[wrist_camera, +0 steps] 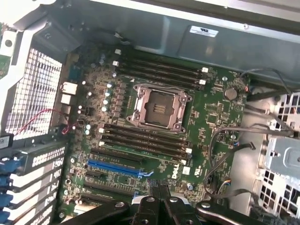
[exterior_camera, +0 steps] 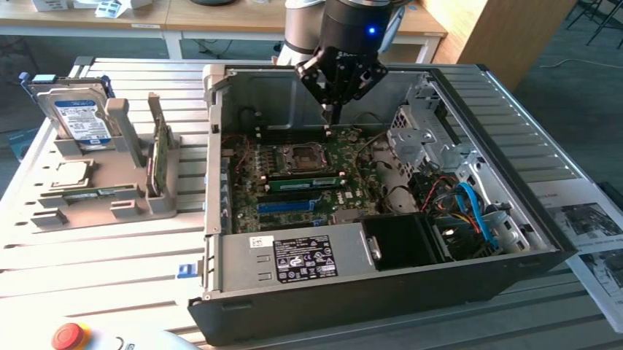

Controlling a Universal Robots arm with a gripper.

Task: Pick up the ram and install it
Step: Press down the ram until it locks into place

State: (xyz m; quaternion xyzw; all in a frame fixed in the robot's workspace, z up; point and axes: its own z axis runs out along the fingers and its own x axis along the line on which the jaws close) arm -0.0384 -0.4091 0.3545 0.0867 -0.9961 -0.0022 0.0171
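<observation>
The gripper (exterior_camera: 333, 115) is clenched with nothing between its fingers, hanging inside the open computer case (exterior_camera: 506, 271) near its back wall, above the motherboard (exterior_camera: 362, 154).

One ram (exterior_camera: 303, 184) sits in a slot beside the socket (exterior_camera: 296, 160).

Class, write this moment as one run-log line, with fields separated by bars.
claw: shut | holding: nothing visible | position: inside computer case, above motherboard

Dark cylindrical wrist housing with blue light, black linkage pincer (exterior_camera: 333, 117), silver pivot bolts, narrow dark fingertips (wrist_camera: 161, 190)
</observation>
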